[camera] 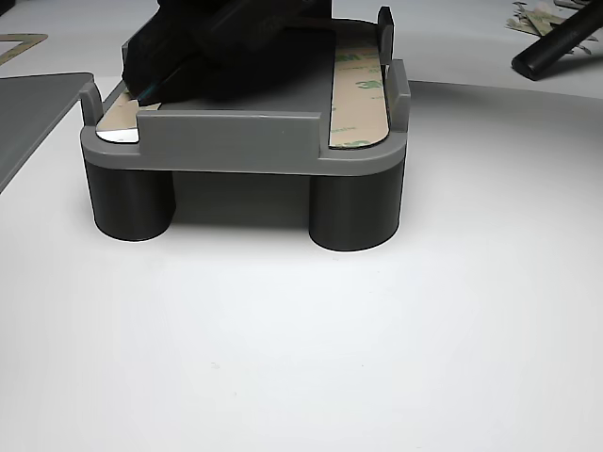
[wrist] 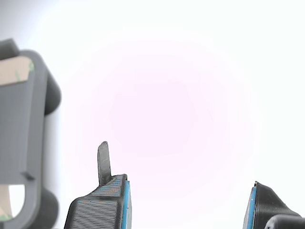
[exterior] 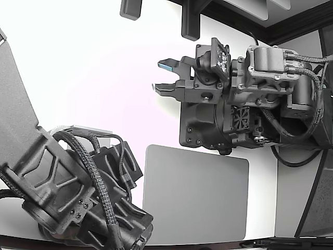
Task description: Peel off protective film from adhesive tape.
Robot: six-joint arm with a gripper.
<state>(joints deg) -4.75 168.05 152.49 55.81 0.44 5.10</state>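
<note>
The gripper (wrist: 188, 202) hangs over the white surface (wrist: 181, 95) with its jaws spread wide apart and nothing between them. Each jaw carries a blue pad on its inner face, and a thin grey sliver stands up from the tip of 1 jaw in the wrist view; what that sliver is cannot be told.

The grey fixture (camera: 245, 141) is the landmark. It is a flat tray raised on round dark legs, with low walls and small posts at its corners. Along its right-hand channel in the other view lies a strip of adhesive tape (camera: 361, 89) under a tan protective film printed with faint green marks, its near end rounded. A second tan strip (camera: 121, 113) shows at the fixture's opposite side, partly covered by a dark arm part (camera: 217, 42) that rests over the fixture's top. In the wrist view the fixture's edge (wrist: 24, 143) appears beside the gripper and apart from it, with a tan patch at 1 corner.

In the exterior view the gripper (exterior: 165, 76) points away from a grey mat (exterior: 195, 195) lying on the surface, and the second arm (exterior: 73, 182) fills the corner beside that mat.
</note>
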